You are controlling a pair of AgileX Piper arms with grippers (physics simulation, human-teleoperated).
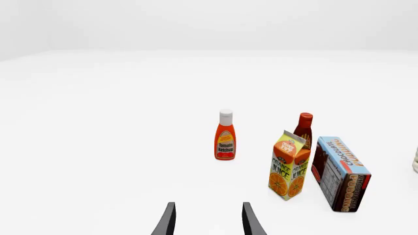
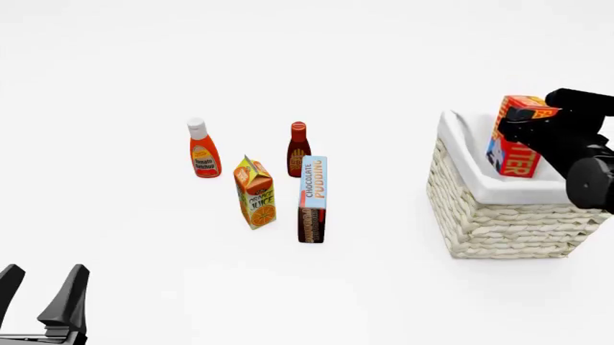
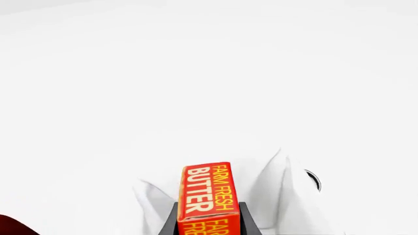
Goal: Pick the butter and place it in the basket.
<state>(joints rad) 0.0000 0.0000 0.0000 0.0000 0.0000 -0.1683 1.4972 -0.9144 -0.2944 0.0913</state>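
One red-orange butter (image 2: 516, 144) carton, white-and-yellow lettering, in right claw (image 2: 533, 134)

Surface: plain white tabletop (image 2: 403, 302), matte, no seams or markings, filling the front view edge to edge. Left wrist view: tabletop runs far back to a faint horizon line, meeting a pale grey-white wall (image 1: 209, 22); a second wall plane shows at far left. Light: even and diffuse, shadows soft and faint. No furniture or windows in view.
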